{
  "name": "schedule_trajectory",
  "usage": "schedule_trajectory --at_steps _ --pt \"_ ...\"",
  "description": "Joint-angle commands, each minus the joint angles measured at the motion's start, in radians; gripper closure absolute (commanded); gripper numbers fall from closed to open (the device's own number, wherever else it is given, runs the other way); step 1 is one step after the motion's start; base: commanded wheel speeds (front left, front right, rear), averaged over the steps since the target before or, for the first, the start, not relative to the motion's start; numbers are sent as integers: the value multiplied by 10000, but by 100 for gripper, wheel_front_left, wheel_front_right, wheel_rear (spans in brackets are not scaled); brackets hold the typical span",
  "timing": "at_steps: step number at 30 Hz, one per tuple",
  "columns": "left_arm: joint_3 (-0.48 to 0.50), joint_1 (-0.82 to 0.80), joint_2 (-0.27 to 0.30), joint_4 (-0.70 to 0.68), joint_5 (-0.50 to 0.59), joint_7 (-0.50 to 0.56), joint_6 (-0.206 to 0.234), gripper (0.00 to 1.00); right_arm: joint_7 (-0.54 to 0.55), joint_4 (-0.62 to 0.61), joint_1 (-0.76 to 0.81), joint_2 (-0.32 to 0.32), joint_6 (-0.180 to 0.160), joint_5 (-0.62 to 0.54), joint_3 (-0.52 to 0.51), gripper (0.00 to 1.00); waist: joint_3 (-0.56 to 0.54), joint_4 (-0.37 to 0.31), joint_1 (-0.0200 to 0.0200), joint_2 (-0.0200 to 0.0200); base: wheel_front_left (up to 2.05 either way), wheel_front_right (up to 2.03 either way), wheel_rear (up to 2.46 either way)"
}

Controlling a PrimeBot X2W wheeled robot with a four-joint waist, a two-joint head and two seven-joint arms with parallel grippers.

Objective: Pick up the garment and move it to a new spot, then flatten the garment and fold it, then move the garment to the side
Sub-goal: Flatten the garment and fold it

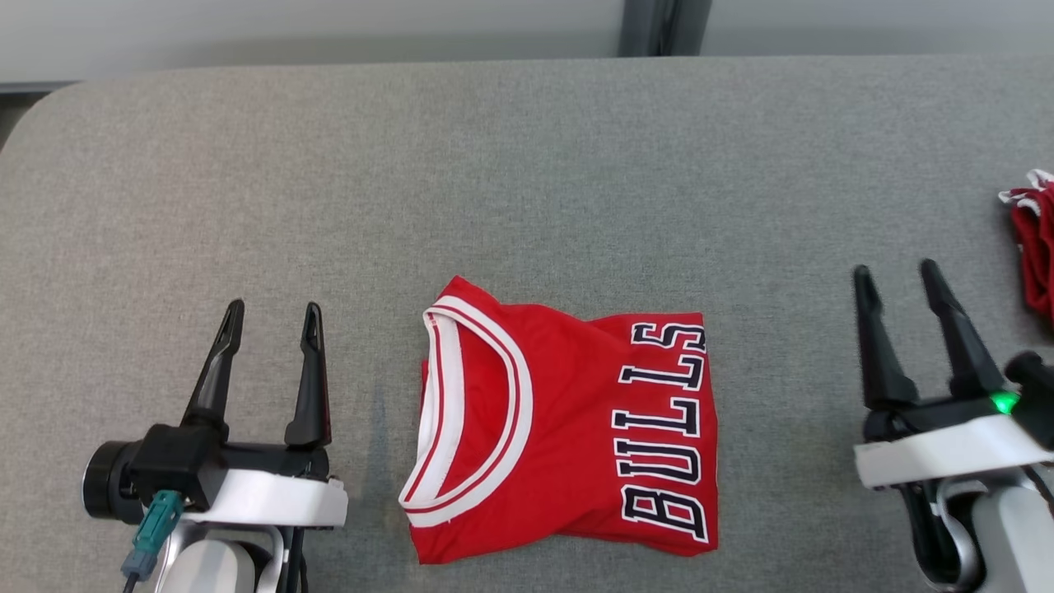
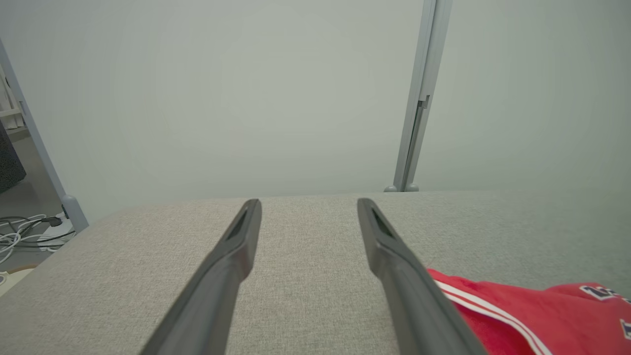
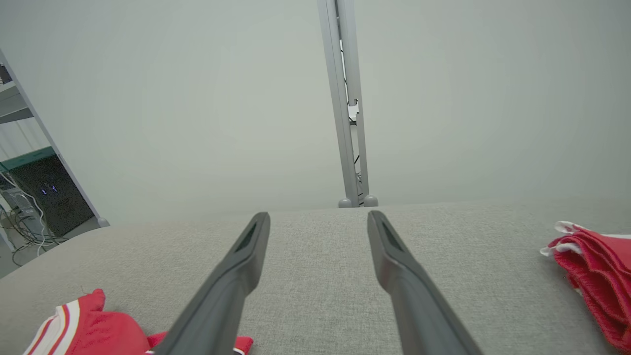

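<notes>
The garment is a red basketball jersey with white trim and dark lettering, lying folded into a neat rectangle near the front middle of the grey table. My left gripper hovers open to its left, nothing between its fingers. My right gripper stands open well to its right, also empty. The left wrist view catches the garment's collar edge beside the open left gripper. In the right wrist view a corner of the garment lies left of the open right gripper.
Another red and white cloth lies bunched at the table's right edge, also seen as a crumpled cloth in the right wrist view. A pale wall with a grey post rises behind the table.
</notes>
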Motion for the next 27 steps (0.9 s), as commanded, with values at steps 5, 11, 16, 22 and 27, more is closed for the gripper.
schedule_trajectory --at_steps 5,11,16,22,27 --pt "90 432 110 -40 77 -13 29 0 135 -183 636 107 1 -299 -588 0 -457 -127 0 0 0 0 0" --pt "-60 864 251 226 137 42 -27 0 456 -543 1347 218 1 -706 -966 0 -1017 -158 0 0 0 0 0" --pt "-126 1115 285 362 105 136 36 0 825 -1011 1928 279 1 -1008 -1156 0 -1337 -158 0 0 0 0 0" --pt "-141 1345 334 457 40 220 81 0 1111 -1424 2390 337 1 -1275 -1201 0 -1618 -179 0 0 0 0 0" --pt "-142 1460 373 506 -24 261 118 0 1359 -1735 2670 399 1 -1353 -1225 0 -1778 -226 0 0 0 0 0"
